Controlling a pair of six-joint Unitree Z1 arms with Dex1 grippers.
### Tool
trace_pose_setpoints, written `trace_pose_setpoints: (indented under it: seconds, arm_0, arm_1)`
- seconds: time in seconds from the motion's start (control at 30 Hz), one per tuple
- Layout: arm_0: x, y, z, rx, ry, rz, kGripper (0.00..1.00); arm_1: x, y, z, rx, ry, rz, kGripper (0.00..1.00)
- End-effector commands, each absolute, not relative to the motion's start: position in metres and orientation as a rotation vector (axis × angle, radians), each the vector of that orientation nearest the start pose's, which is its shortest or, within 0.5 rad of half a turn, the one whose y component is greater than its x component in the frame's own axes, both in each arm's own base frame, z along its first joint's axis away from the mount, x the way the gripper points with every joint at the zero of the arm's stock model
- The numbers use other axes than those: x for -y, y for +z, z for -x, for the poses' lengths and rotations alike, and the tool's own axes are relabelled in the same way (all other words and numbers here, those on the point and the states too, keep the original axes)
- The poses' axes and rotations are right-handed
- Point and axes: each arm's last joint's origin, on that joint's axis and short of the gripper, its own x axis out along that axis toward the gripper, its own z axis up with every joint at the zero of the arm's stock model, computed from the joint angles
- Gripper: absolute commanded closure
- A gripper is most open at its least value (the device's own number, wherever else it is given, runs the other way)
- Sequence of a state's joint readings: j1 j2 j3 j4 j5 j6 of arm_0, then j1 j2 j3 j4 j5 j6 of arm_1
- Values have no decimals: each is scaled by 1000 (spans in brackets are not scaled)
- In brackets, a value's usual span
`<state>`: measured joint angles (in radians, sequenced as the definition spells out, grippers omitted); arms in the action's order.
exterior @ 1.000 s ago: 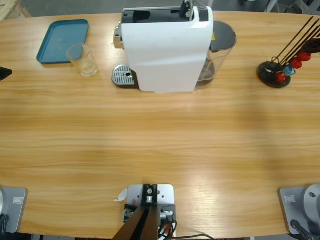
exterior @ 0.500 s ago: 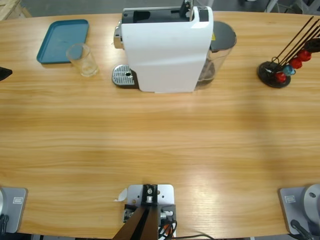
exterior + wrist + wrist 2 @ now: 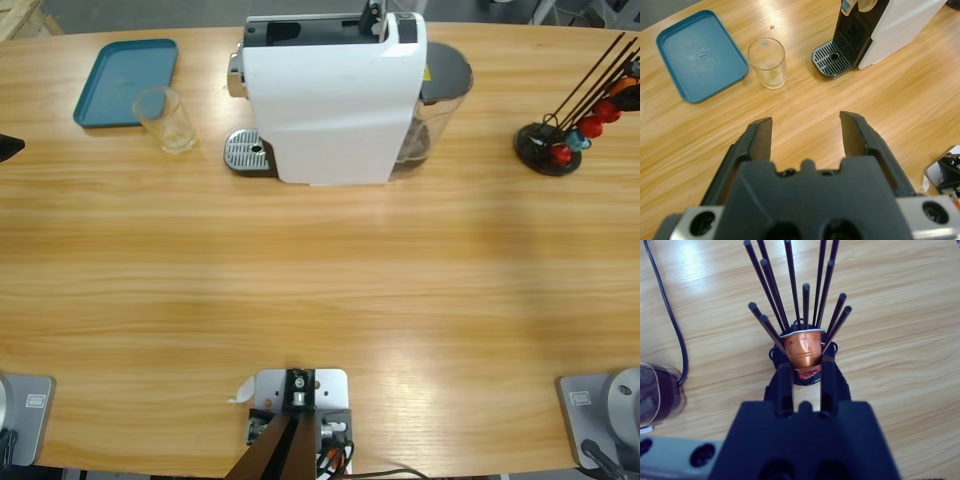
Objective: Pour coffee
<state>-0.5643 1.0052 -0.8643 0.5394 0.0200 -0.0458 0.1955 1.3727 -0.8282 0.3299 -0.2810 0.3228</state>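
The left gripper (image 3: 806,131) is hovering above the wooden table (image 3: 320,290) with its jaws spread wide and nothing between them. Ahead of it an empty drinking glass (image 3: 768,63) is standing upright on the table, just beside a teal tray (image 3: 700,55) and near the round drip grate (image 3: 833,57) of a white capsule coffee machine (image 3: 330,95). No dark coffee is showing in the glass or on the drip grate. The right gripper (image 3: 806,371) is pinching an orange capsule (image 3: 803,348) between its narrowed jaws, with the capsule sitting among the black rods of a capsule holder (image 3: 792,300). In the high view that holder (image 3: 560,135) is standing near the table's right edge, well apart from the machine, with red capsules (image 3: 592,126) on its rods. A black cable (image 3: 667,310) is lying across the table beside the holder.
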Motion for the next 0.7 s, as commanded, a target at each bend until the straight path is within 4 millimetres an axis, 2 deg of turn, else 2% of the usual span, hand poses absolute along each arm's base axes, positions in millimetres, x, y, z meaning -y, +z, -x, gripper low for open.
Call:
trace_pose_setpoints:
  seconds: [0.03, 0.23, 0.7]
  arm_0:
    - [68, 340, -109, -683, -505, -179, 418]
    - [69, 340, -109, -678, -506, -177, 418]
    - [68, 340, -109, -675, -508, -176, 418]
  arm_1:
    - [-27, 283, -217, -854, -217, -83, 1000]
    - [-25, 297, -206, -834, -209, -74, 1000]
    - [-26, 348, -216, -756, -195, -65, 1000]
